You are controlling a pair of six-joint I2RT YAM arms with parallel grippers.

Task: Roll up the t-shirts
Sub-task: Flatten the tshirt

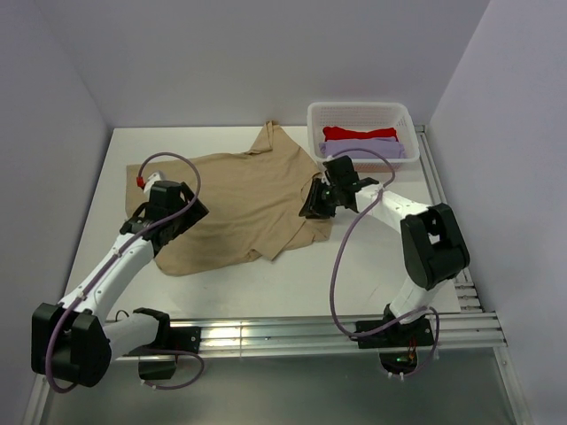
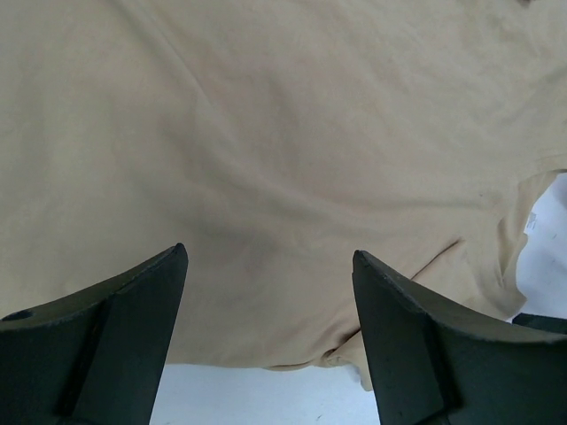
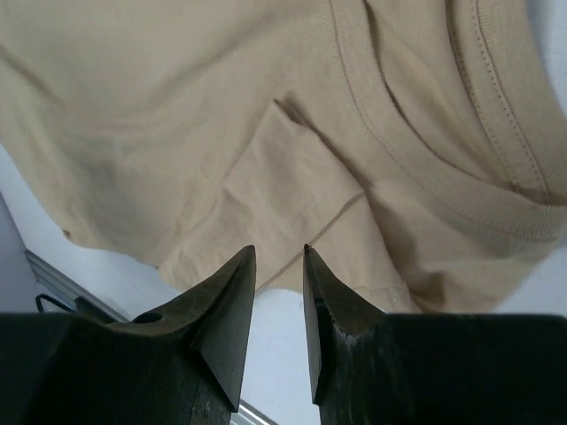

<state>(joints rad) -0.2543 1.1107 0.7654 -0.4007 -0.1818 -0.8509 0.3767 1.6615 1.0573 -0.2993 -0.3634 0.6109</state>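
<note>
Sitting at the far right of the white worktop (image 1: 372, 274), a white plastic mesh basket (image 1: 361, 107) holds a folded red t-shirt (image 1: 359, 133) and a folded lavender t-shirt (image 1: 365, 148). A tan short-sleeved cloth t-shirt (image 1: 239, 204) lies spread mid-worktop. The left gripper (image 2: 270, 252) has its jaws wide apart over it. The right gripper (image 3: 280, 250) has its jaws nearly together at its right edge. Plain grey walls (image 1: 266, 53) surround the worktop.

two white arms (image 1: 106, 270) with chunky black joints (image 1: 434, 243), lavender cables (image 1: 334, 270) looping off each, little red plug (image 1: 140, 181) on the left one, matte black wedge fingers (image 2: 106, 345)
</note>
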